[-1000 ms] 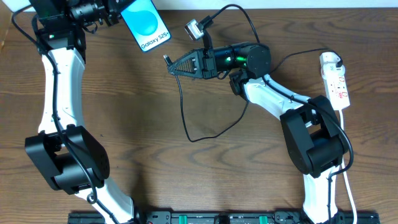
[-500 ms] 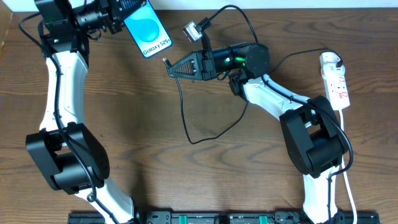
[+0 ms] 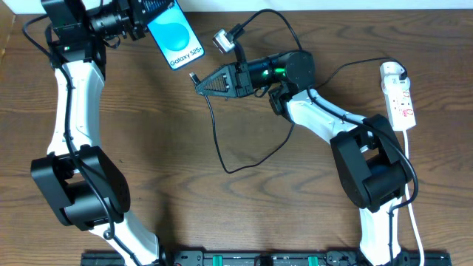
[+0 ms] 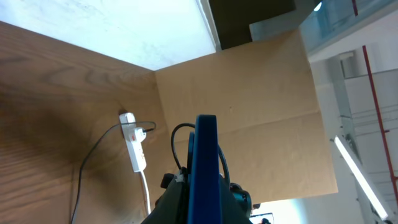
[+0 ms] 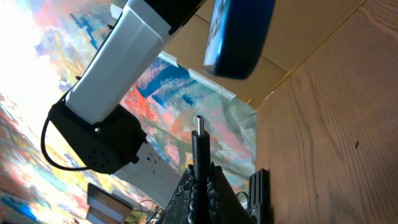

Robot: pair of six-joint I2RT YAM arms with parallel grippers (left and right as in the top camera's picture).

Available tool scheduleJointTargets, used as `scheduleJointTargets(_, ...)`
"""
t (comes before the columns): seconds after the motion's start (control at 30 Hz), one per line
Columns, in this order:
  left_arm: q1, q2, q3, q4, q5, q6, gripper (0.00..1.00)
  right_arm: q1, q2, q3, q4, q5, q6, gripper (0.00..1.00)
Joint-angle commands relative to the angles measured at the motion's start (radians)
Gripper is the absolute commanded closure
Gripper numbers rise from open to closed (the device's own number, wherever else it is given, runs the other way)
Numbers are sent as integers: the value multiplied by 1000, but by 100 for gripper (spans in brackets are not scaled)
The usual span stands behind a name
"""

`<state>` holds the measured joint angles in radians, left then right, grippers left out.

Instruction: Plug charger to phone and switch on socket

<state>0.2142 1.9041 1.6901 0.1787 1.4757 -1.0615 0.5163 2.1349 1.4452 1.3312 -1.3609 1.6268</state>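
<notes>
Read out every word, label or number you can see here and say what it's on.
"Galaxy S25+": dark text on the light part of the screen of the phone.
Red markings on the power strip: too small to read.
Charger plug: no text visible.

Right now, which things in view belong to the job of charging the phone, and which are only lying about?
Belonging to the job: the phone, held by the left gripper; the charger, its plug tip held by the right gripper; the socket.

Only lying about: the cardboard panel; the colourful painting; the black rail along the front.
</notes>
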Motion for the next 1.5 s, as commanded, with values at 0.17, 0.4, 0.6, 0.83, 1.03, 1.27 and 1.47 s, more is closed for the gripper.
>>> scheduleJointTargets(0.17, 5, -9, 7, 2, 39, 30, 92, 4, -3, 6, 4, 0, -25, 98)
scheduleJointTargets(0.4, 4, -9, 7, 2, 39, 29, 93, 4, -3, 6, 3, 9, -39, 98)
scheduleJointTargets(0.6, 4, -9, 7, 2, 38, 29, 93, 2, -3, 6, -25, 20, -49, 98)
scheduleJointTargets(0.83, 4, -8, 7, 2, 39, 33, 93, 2, -3, 6, -45, 25, -72, 98)
scheduleJointTargets(1.03, 4, -8, 7, 2, 39, 34, 93, 2, -3, 6, -45, 24, -72, 98)
scheduleJointTargets(1.27, 4, -7, -5, -18, 20, 41, 93, 2, -3, 6, -47, 19, -79, 99)
scheduleJointTargets(1.47, 5, -7, -17, -137, -4, 131, 93, 2, -3, 6, -90, 23, -90, 99)
